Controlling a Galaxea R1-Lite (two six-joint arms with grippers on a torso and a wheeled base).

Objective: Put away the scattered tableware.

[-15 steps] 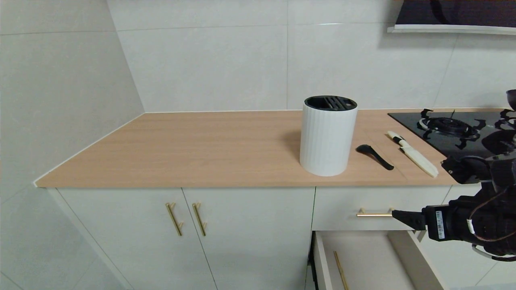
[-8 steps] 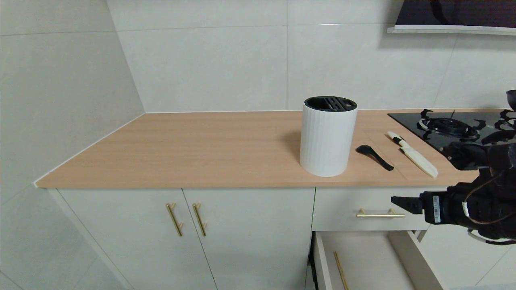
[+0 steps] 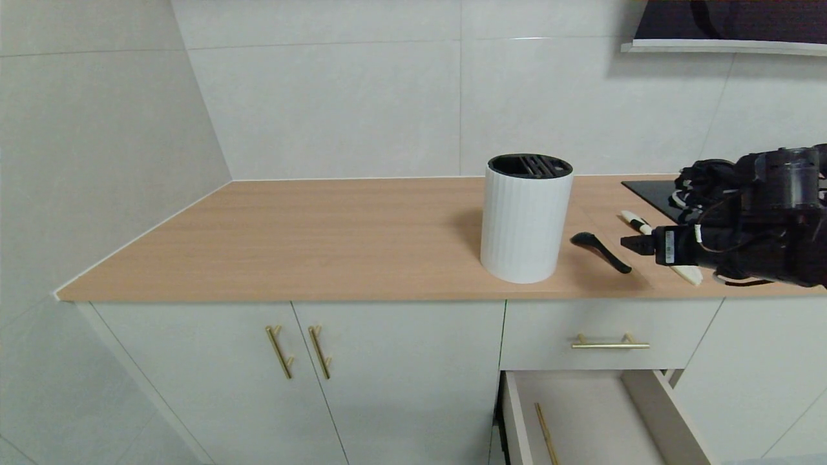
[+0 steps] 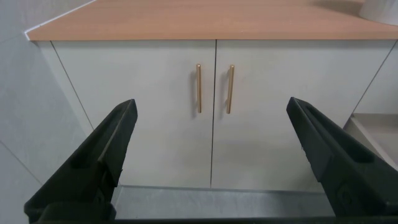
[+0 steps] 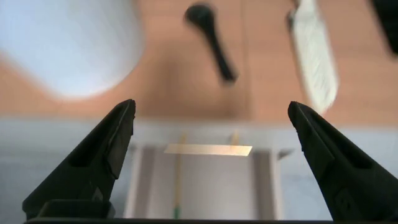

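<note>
A black spoon (image 3: 600, 250) lies on the wooden counter (image 3: 336, 239) just right of the white ribbed utensil holder (image 3: 524, 217). A cream knife (image 3: 636, 224) with a black band lies right of the spoon, partly hidden by my right arm. My right gripper (image 3: 630, 244) hovers open above the counter's front edge, beside the spoon's handle end. Its wrist view looks down on the spoon (image 5: 211, 41), the knife (image 5: 314, 55) and the holder (image 5: 68, 46). My left gripper (image 4: 211, 162) stands open low down, facing the cabinet doors (image 4: 214, 112).
A lower drawer (image 3: 581, 420) stands pulled open under the counter, with a gold-handled closed drawer (image 3: 610, 341) above it. A black gas hob (image 3: 652, 190) sits at the counter's right end, largely behind my right arm. Tiled walls bound the counter at the back and left.
My right arm has risen from in front of the drawers up to counter height and now hovers over the knife, near the spoon. Spoon, knife and holder have not moved.
</note>
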